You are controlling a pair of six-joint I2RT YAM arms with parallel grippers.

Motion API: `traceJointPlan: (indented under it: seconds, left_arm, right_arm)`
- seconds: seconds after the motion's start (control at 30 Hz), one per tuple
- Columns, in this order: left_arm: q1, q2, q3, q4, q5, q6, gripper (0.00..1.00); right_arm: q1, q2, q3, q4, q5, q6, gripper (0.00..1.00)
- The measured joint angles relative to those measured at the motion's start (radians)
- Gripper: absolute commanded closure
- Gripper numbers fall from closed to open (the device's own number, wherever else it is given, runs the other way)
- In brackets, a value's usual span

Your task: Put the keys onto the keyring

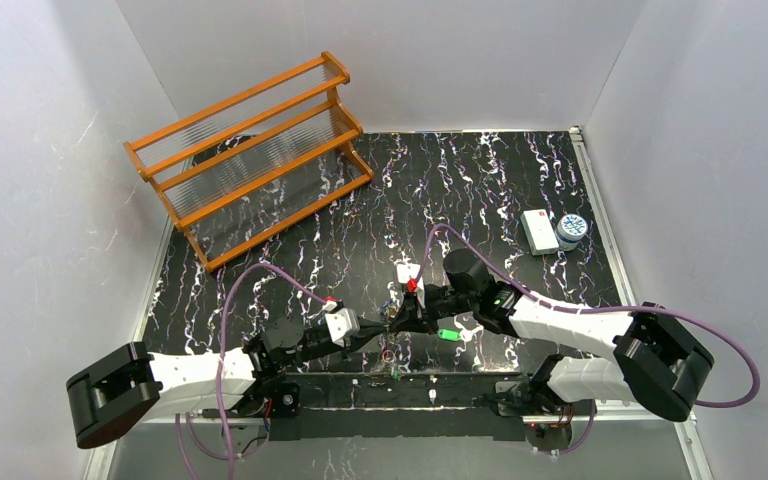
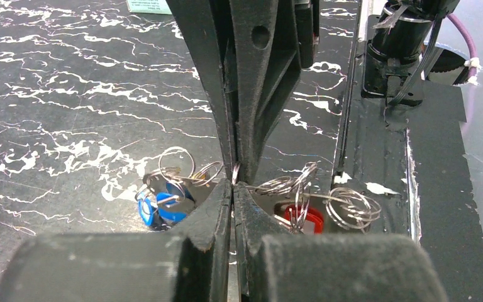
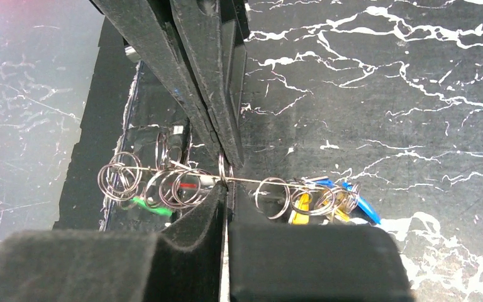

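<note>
Two sets of fingers faced each other tip to tip over the near middle of the surface [image 1: 480, 190], with the one keyring [image 3: 251, 180] between them. My left fingers [image 2: 226, 192] were fully shut, pinching its thin wire. My right fingers [image 3: 217, 196] were closed to a hairline slit on the same wire, gripping from the opposite side.

The wire ran crosswise through both grips, and the keys [image 3: 300, 214] hung from it on small split rings [image 3: 118, 179] to either side. I counted four tag colours. One green tag [image 3: 148, 206] and a sliver of one red tag [image 3: 188, 186] sat on one side of the right fingers. One yellow tag [image 3: 299, 217] and a blue tag [image 3: 360, 206] sat on the other. I could not tell whether the blue was one tag or two. The split rings overlapped too much for a firm count, though there were several on each side.

Farther off stood one orange rack [image 1: 250, 150]. At the far right were one white box [image 1: 537, 230] and one round tub [image 1: 571, 230], side by side.
</note>
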Motion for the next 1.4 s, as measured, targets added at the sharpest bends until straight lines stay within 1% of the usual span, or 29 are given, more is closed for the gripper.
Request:
traceJointPlan:
  seconds: [0.07, 0.27, 0.3, 0.37, 0.4, 0.43, 0.5, 0.6, 0.7, 0.9, 1.1, 1.17, 1.3, 1.4]
  left_arm:
    - [0.000, 0.000, 0.000, 0.000, 0.000, -0.004, 1.00]
    - [0.000, -0.001, 0.000, 0.002, -0.002, -0.004, 0.99]
    - [0.000, -0.001, 0.000, 0.003, -0.002, -0.004, 0.93]
    - [0.000, -0.001, 0.000, 0.005, -0.007, -0.004, 0.76]
    - [0.000, -0.001, 0.000, 0.006, -0.010, 0.002, 0.71]
    - [0.000, -0.002, 0.000, 0.008, -0.018, 0.005, 0.67]
    - [0.000, -0.007, 0.000, 0.011, -0.034, 0.008, 0.64]
    - [0.000, -0.018, 0.000, 0.004, -0.047, 0.019, 0.64]
    - [0.000, -0.034, 0.002, -0.048, -0.058, 0.043, 0.64]
    - [0.000, -0.072, 0.054, -0.249, -0.066, 0.114, 0.67]
    - [0.000, -0.079, 0.130, -0.405, -0.053, 0.174, 0.67]
    - [0.000, -0.073, 0.146, -0.430, -0.048, 0.183, 0.67]
    - [0.000, -0.035, 0.172, -0.453, -0.025, 0.193, 0.75]
    - [0.000, 0.009, 0.189, -0.451, 0.006, 0.198, 0.75]
  right_arm:
    - [-0.002, 0.000, 0.000, 0.001, 0.003, -0.001, 0.99]
    - [-0.003, -0.002, 0.000, 0.003, 0.012, -0.002, 0.99]
    - [-0.003, -0.003, 0.000, 0.003, 0.012, -0.002, 0.99]
    - [-0.003, -0.005, 0.002, -0.002, 0.013, -0.002, 0.99]
    - [-0.003, -0.005, 0.007, -0.010, 0.013, -0.004, 0.99]
    - [-0.003, -0.005, 0.013, -0.021, 0.012, -0.006, 0.99]
    - [-0.003, 0.000, 0.036, -0.064, 0.011, -0.016, 0.99]
    - [-0.003, 0.017, 0.080, -0.132, 0.014, -0.033, 0.99]
    - [-0.003, 0.024, 0.115, -0.199, 0.028, -0.057, 0.99]
    - [-0.003, 0.024, 0.166, -0.331, 0.062, -0.106, 0.99]
    - [-0.003, 0.028, 0.179, -0.410, 0.080, -0.131, 0.99]
    - [-0.003, 0.028, 0.180, -0.422, 0.079, -0.132, 0.99]
    - [-0.003, 0.031, 0.183, -0.429, 0.079, -0.132, 0.99]
    - [-0.003, 0.033, 0.184, -0.429, 0.078, -0.132, 0.99]
